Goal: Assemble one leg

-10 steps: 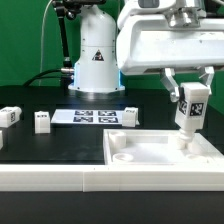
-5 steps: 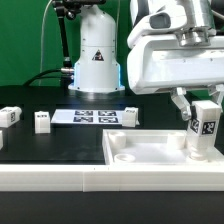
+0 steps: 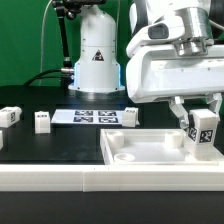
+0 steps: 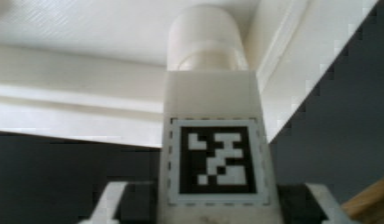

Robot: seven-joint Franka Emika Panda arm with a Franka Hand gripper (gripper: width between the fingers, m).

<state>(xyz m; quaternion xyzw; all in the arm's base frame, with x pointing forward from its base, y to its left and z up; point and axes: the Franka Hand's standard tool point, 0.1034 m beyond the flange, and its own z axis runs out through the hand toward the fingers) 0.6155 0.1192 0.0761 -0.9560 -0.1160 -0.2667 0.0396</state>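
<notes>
Pincer (image 3: pixel 201 117) grasping the leg (image 3: pixel 204 136) upright at tray (image 3: pixel 150 161) corner, lower end's contact with tray unclear.

I see the leg (image 3: pixel 203 135) (image 4: pixel 215 120): white post, black-and-white tag facing out, upright, pinched near its top by the end effector (image 3: pixel 198 112). Its lower end is at the white tray piece (image 3: pixel 140 150), on the exterior view's right. A second leg (image 3: pixel 42 122) sits on the worktop (image 3: pixel 60 145), well apart.
</notes>
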